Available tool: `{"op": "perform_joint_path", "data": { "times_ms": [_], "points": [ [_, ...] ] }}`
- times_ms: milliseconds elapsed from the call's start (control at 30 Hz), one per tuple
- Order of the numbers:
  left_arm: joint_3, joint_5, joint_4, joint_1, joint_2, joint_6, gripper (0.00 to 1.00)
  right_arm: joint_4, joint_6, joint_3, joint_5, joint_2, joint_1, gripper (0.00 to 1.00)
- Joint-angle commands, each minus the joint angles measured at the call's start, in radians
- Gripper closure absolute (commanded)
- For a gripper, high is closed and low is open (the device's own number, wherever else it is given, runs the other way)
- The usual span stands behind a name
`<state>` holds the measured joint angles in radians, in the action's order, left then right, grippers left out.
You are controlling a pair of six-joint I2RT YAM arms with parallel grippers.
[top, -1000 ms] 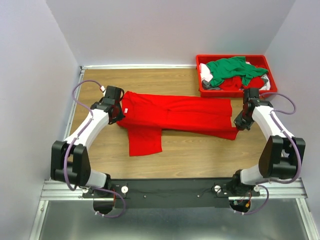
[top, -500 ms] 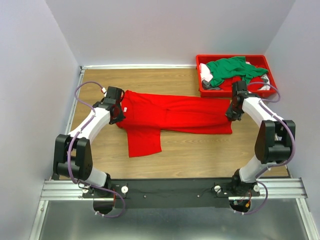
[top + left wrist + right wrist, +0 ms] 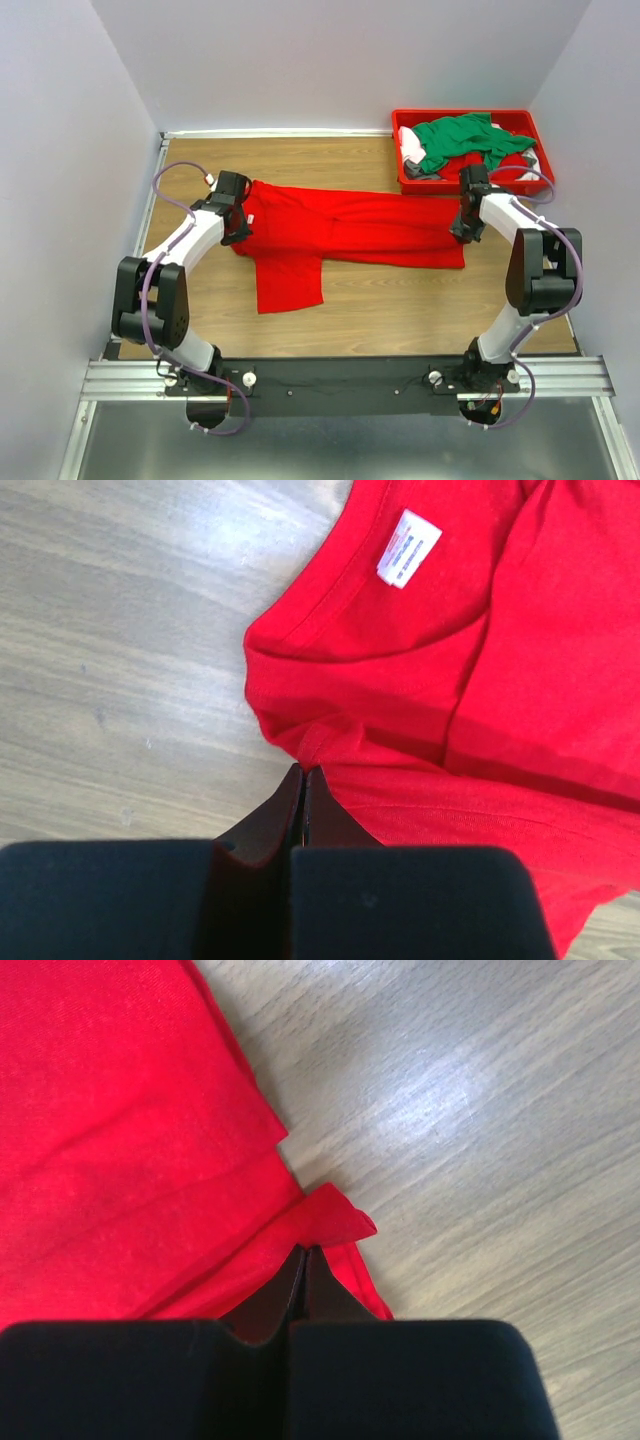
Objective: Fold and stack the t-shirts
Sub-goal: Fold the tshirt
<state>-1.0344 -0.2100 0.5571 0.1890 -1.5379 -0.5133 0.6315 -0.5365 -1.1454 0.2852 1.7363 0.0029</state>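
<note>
A red t-shirt (image 3: 360, 225) lies spread lengthwise across the wooden table, one sleeve (image 3: 290, 282) pointing toward the near edge. My left gripper (image 3: 237, 233) is at its collar end, shut, with a pucker of red cloth (image 3: 310, 742) pinched at the tips (image 3: 303, 772) beside the neckline and its white label (image 3: 408, 547). At the hem end my right gripper (image 3: 460, 232) is shut too, and a small fold of the hem corner (image 3: 330, 1218) bunches up at its tips (image 3: 305, 1251). More t-shirts sit in the bin: a green one (image 3: 462, 140), white/grey ones (image 3: 412, 150) and a red one (image 3: 470, 172).
The red plastic bin (image 3: 455, 113) stands at the back right corner, just behind the right arm. Grey walls close in the left, back and right sides. Bare wood (image 3: 400, 305) shows between the shirt and the black rail (image 3: 340, 385) at the near edge.
My right gripper has moved left and away from the near edge, drawing the hem corner in so the shirt's right end is shorter and straighter. The left gripper has barely shifted.
</note>
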Motion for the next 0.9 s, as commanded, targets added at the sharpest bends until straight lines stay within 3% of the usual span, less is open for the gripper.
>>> {"op": "perform_joint_path", "data": {
  "times_ms": [0,200,667,800,867],
  "points": [
    [-0.033,-0.066,-0.031,-0.011,-0.018,-0.005,1.00,-0.038,0.004,0.003,0.077,0.026,-0.006,0.96],
    [-0.067,-0.075,-0.048,-0.011,-0.030,0.001,0.93,-0.053,0.017,0.006,0.059,0.032,-0.006,0.94],
    [-0.142,-0.094,-0.056,-0.002,-0.139,0.036,0.91,-0.067,0.023,0.039,0.052,0.020,-0.004,0.92],
    [-0.150,-0.097,-0.059,-0.002,-0.159,0.041,0.84,-0.069,0.020,0.047,0.055,0.020,-0.006,0.92],
    [-0.150,-0.092,-0.060,-0.002,-0.160,0.042,0.78,-0.070,0.024,0.046,0.049,0.012,-0.004,0.86]
  ]
}}
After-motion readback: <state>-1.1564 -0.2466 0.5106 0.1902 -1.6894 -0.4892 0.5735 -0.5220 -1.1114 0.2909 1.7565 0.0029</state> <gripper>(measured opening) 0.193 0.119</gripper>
